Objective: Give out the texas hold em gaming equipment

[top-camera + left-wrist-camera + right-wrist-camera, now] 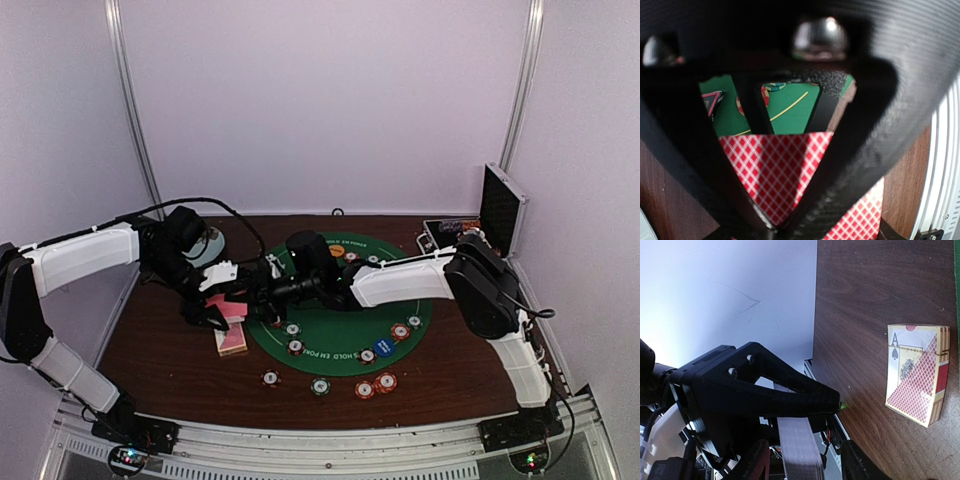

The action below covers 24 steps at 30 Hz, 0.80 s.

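Observation:
My left gripper (222, 301) is shut on a thick deck of red-checked playing cards (775, 170), holding it by its sides above the brown table. My right gripper (262, 289) reaches in from the right and stands open (805, 460), its fingers (822, 107) on either side of the deck's far edge. Below lies another deck of cards (232, 340), an ace of spades showing on top (916, 372). Several striped poker chips (365, 389) lie on and round the green mat (330, 335), with a blue disc (384, 347), an orange disc (337, 251) and a triangle marker (711, 101).
The open aluminium case (503, 210) stands at the back right corner. A pale blue plate (208, 247) sits under the left arm at the back left. White walls close in the table on three sides, and a metal rail (320, 440) runs along the near edge.

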Tool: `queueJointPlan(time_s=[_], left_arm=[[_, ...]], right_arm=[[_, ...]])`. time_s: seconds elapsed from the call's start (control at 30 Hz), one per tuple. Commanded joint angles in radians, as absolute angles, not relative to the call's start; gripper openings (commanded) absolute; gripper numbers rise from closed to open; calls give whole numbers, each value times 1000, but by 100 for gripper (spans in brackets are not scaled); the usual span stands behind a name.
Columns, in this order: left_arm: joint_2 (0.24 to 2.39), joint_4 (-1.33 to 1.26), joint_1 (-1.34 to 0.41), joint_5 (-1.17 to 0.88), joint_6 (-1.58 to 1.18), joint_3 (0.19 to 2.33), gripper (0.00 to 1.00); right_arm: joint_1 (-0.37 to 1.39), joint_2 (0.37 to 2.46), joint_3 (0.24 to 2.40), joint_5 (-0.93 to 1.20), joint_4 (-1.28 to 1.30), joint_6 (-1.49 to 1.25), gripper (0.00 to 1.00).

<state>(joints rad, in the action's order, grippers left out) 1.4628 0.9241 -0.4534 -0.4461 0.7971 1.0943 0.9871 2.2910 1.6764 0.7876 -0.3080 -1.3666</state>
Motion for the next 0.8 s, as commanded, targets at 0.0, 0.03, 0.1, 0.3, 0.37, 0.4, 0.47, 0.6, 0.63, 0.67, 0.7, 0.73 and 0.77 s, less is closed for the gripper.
queueJointPlan(time_s=[0.0,0.03,0.1,0.3,0.37,0.4,0.47,0.6,0.63,0.67,0.7,0.73,0.77], left_arm=[[1433,893,-448,-455,775,1093,32],[1432,893,-448,-456,774,1094,32],[1431,892,-448,-455,769,1096,31],[1413,887,-449,-454,764,1098,28],[1410,887,-448,-455,764,1095,27],[1409,887,-448,-454,764,1094,26],[1408,887,-448,-453,763,1092,25],[1406,891,-448,-454,759,1088,25],[1405,892,-448,-452,760,1088,25],[1404,891,-448,-449,759,1086,24],[1401,891,-448,-447,759,1085,24],[1400,891,-448,-445,759,1084,24],[1398,893,-448,-445,758,1083,24]], right_arm=[[996,2320,1710,801,-339,-1389,53],[996,2318,1710,801,-336,-1387,53],[994,2312,1703,799,-327,-1380,53],[983,2279,1652,786,-296,-1352,50],[978,2260,1631,783,-289,-1343,50],[975,2256,1622,782,-284,-1337,50],[972,2239,1611,782,-273,-1327,50],[967,2216,1592,779,-266,-1317,49],[966,2211,1592,777,-261,-1312,49],[965,2207,1593,775,-250,-1304,48],[964,2204,1594,775,-239,-1298,48],[963,2202,1593,775,-234,-1294,47],[962,2199,1591,775,-235,-1293,46]])
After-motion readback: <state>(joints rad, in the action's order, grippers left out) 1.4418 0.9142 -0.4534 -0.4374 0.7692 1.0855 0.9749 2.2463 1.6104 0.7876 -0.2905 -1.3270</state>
